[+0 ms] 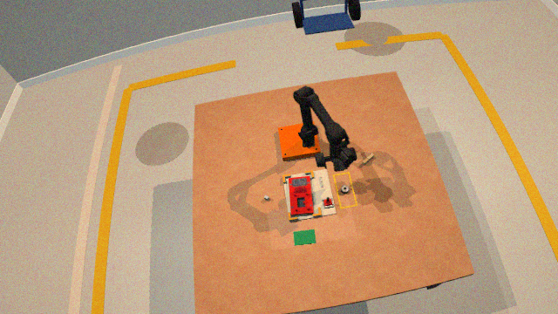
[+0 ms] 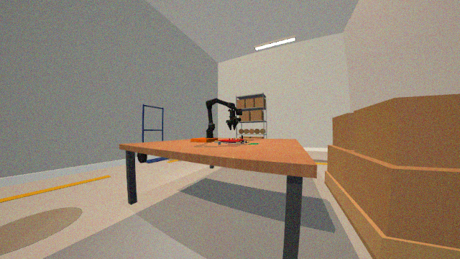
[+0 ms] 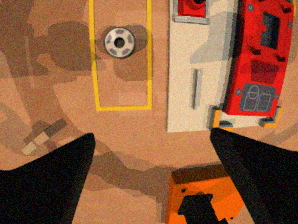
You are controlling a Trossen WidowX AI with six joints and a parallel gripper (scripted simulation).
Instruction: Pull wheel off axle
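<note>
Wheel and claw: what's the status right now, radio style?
Claw open, holding nothing, raised above the table. Wheel lying flat inside the yellow marked area, apart from the claw. Nothing in the way.

Tool (image 3: 153, 163): in my wrist view I get only two dark fingers, both cut off by the bottom edge.
Red board (image 3: 258, 56): its top end runs past the wrist frame.
Orange plate (image 3: 202, 205): partly covered by the arm's base.
Surface items, side view: too small and flat for me to tell apart.
Small grey piece (image 1: 266, 198): too tiny to identify from above.
Blue cart (image 1: 324, 17): clipped by the top edge.
</note>
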